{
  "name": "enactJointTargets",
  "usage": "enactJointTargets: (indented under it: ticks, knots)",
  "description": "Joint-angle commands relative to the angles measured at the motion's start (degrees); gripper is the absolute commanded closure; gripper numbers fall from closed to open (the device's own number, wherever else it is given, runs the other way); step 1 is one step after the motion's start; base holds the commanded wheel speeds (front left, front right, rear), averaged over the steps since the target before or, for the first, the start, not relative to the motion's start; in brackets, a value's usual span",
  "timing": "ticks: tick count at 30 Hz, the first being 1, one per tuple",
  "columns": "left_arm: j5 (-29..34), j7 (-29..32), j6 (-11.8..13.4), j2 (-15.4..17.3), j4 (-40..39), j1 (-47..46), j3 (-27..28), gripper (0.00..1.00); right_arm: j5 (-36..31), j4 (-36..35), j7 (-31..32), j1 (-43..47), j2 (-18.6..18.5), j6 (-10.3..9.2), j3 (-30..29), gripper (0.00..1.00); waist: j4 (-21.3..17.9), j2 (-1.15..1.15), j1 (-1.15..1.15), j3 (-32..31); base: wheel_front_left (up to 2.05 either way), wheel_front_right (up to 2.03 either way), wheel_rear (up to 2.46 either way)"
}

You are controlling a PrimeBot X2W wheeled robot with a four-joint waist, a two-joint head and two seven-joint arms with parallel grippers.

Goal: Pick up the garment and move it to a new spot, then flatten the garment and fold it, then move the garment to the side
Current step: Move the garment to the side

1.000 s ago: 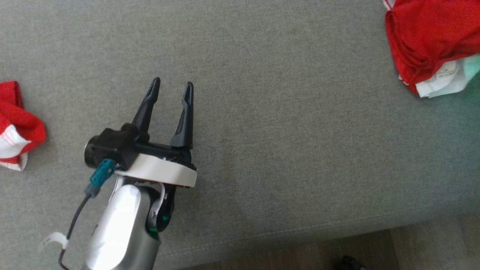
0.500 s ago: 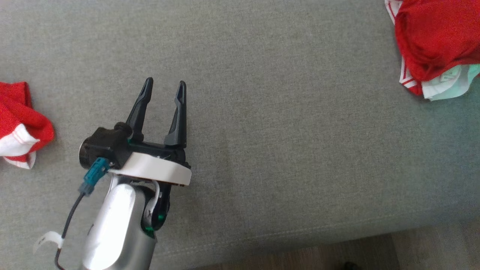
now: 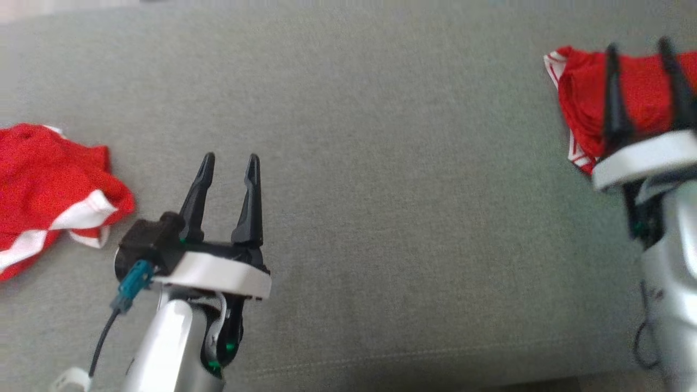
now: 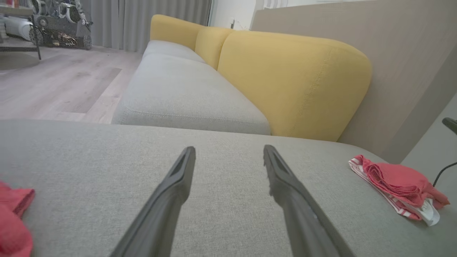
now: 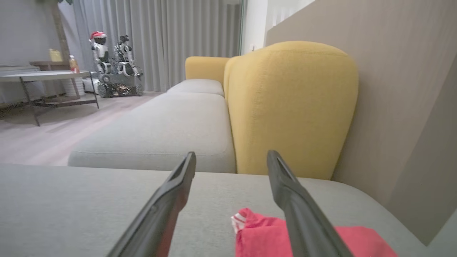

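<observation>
A: Head view?
B: Blurred, edge-cut right tool [image 3: 637,46], spread, empty, overlaps folded red garment [image 3: 582,103] at right end of grey seat [image 3: 381,190]; left tool [image 3: 228,162] open, empty, mid-seat.
A: Wrists?
B: Left: crumpled red garment [image 4: 14,214] cropped, seat's left. Right: finger [image 5: 307,221] covers folded garment.

Seat cushion [image 3: 381,163]: matt, coarse-woven cloth. Garment [image 3: 582,103]: soft, matt, fine-textured cloth.

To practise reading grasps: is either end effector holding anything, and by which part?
Nothing is held. The left end effector stands open over bare sofa; the right end effector stands open above the folded garment, not gripping it.
</observation>
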Motion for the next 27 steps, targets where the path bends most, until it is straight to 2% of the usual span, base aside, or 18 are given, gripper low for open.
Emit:
enactJointTargets:
  ticks: [1,10,15,27]
  knots:
    - [-0.29,-0.30,0.08,0.43,-2.27,-0.02,2.37,0.00,0.28,-3.05,-1.08,1.49,0.81,-0.04,1.47,0.00,1.88,0.00,0.00,-2.76,0.00,0.00,0.00]
    - [-0.28,-0.30,-0.22,0.43,-1.77,5.22,3.17,0.00,0.44,-6.81,-2.88,12.03,6.78,-0.04,0.93,0.00,3.86,0.00,0.00,-7.49,0.00,0.00,0.00]
    - [-0.49,-0.30,-0.29,0.43,-1.09,8.86,3.67,0.00,-1.78,-9.15,-3.20,18.26,9.77,-0.04,-0.12,0.00,4.62,0.00,0.00,-9.94,0.00,0.00,0.00]
    - [-1.08,-0.30,0.36,0.43,-0.75,10.96,3.82,0.00,-4.94,-13.28,-3.24,24.57,11.92,-0.04,-0.05,0.00,4.79,0.00,0.00,-11.43,0.00,0.00,0.00]
